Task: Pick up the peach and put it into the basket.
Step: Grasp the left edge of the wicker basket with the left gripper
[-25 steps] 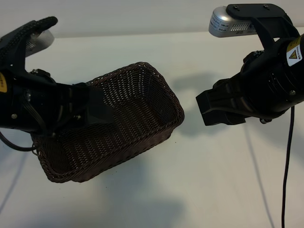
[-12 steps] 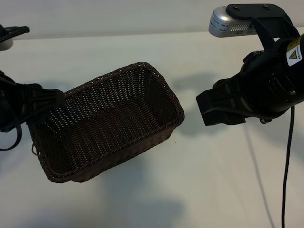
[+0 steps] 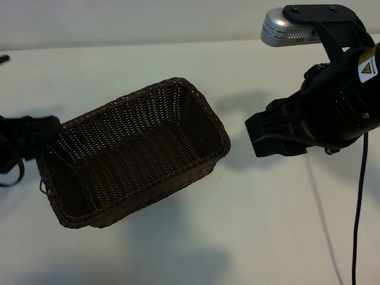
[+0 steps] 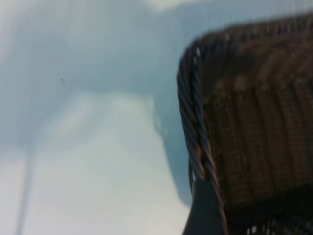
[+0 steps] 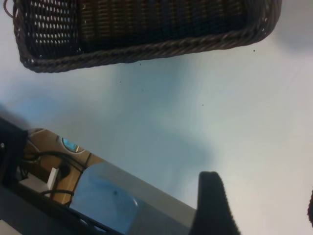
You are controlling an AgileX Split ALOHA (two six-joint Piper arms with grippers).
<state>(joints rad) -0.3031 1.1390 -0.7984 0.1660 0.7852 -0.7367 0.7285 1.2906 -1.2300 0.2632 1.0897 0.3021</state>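
meanwhile, the dark brown woven basket (image 3: 133,157) sits askew on the white table (image 3: 249,225), its interior showing only weave; the peach appears in no view. the left gripper (image 3: 27,142) hangs at the exterior view's left edge, just beside the basket's near corner, and whether its fingers are spread or closed cannot be told. the right gripper (image 3: 276,133) hovers off to the basket's right, apart from it, fingers parted around nothing, one dark fingertip (image 5: 211,205) showing above bare tabletop.

The basket (image 3: 133,154) is dark brown open-weave wicker on a white table (image 3: 267,225).
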